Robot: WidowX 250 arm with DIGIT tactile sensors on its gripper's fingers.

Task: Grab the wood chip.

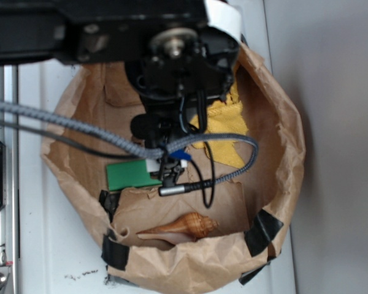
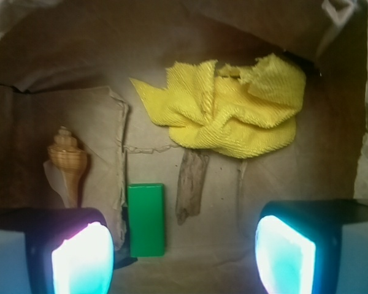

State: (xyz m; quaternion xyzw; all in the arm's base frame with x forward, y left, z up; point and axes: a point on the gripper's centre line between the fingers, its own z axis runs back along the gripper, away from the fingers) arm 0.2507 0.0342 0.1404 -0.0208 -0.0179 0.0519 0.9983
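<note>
Fingers (image 2: pixel 83 260) stand wide apart and hold nothing, one glowing pad low at each side of the wrist view, above the floor of a brown paper bag (image 1: pixel 282 116). Between them, a little nearer the left pad, lies the wood chip (image 2: pixel 191 184), flat on the paper. Its upper end touches or tucks under the yellow cloth (image 2: pixel 233 113), and the green block (image 2: pixel 146 218) lies just beside it. That spread probably leaves room to come down around the chip, though the block sits close enough to get caught too. I count one chip, one block, one cloth and one seashell (image 2: pixel 67 162).
</note>
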